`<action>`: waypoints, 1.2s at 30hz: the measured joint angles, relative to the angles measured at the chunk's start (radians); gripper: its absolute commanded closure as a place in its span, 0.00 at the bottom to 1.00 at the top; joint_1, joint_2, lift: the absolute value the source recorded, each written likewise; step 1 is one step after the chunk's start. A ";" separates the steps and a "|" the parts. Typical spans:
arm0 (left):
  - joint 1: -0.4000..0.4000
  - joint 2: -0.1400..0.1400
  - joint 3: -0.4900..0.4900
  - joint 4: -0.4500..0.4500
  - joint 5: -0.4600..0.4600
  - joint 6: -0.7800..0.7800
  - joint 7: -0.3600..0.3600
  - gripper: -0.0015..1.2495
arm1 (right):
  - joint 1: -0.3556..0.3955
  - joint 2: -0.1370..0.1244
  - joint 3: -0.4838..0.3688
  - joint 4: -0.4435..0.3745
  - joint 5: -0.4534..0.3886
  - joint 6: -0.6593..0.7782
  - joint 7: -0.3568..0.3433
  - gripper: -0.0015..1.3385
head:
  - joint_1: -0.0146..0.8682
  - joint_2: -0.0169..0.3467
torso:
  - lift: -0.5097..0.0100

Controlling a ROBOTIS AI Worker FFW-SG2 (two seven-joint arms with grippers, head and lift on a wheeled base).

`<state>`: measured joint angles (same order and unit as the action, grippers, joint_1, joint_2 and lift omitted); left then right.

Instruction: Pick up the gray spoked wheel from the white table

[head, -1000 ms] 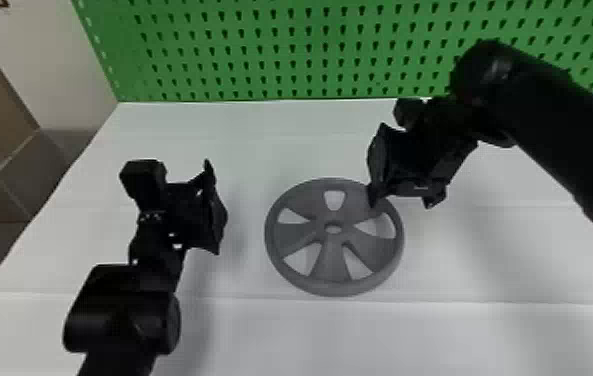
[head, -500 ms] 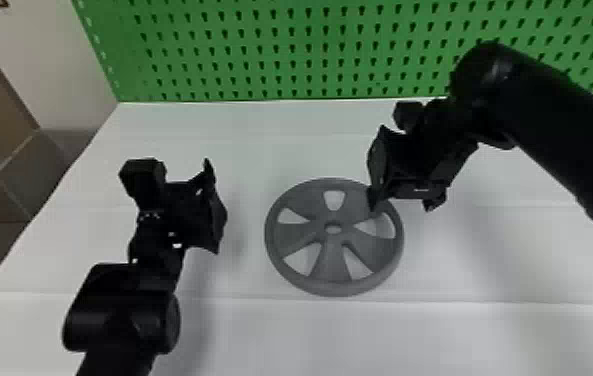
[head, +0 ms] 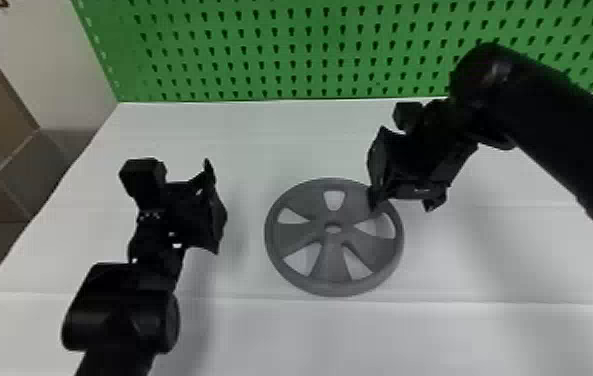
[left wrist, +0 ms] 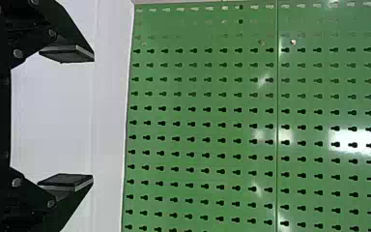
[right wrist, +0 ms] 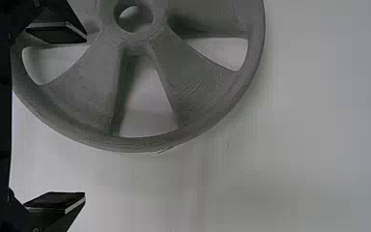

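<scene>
- The gray spoked wheel (head: 332, 265) lies flat on the white table (head: 260, 345), between two black grippers.
- The right gripper (head: 403, 203), fingers spread apart, hangs at the wheel's right side — one finger (right wrist: 58, 35) above the wheel, the other (right wrist: 55, 200) beyond its rim. Whether the near finger touches the wheel is hard to tell from these angles.
- The left gripper (head: 217, 209), its fingers also apart, is stationed left of the wheel — nothing between them.
- A green pegboard (head: 310, 50) stands behind the table.
</scene>
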<state>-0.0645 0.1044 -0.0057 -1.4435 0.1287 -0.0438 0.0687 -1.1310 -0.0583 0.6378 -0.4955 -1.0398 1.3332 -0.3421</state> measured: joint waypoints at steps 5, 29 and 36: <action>0.000 0.001 0.000 0.000 0.000 0.002 -0.001 0.30 | -0.005 0.000 0.044 0.000 -0.011 -0.008 0.000 0.11 | 0.97 0.40 | 0.86; 0.000 0.003 -0.002 0.000 0.003 0.005 0.000 0.30 | -0.003 -0.003 0.229 -0.127 0.152 -0.026 0.244 0.11 | 0.97 0.40 | 0.86; 0.000 0.003 -0.002 0.000 0.004 0.005 0.000 0.30 | -0.001 -0.005 0.229 -0.127 0.218 -0.033 0.303 0.11 | 0.97 0.40 | 0.86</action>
<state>-0.0647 0.1074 -0.0073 -1.4435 0.1330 -0.0383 0.0683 -1.1323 -0.0628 0.8667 -0.6230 -0.8214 1.3000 -0.0395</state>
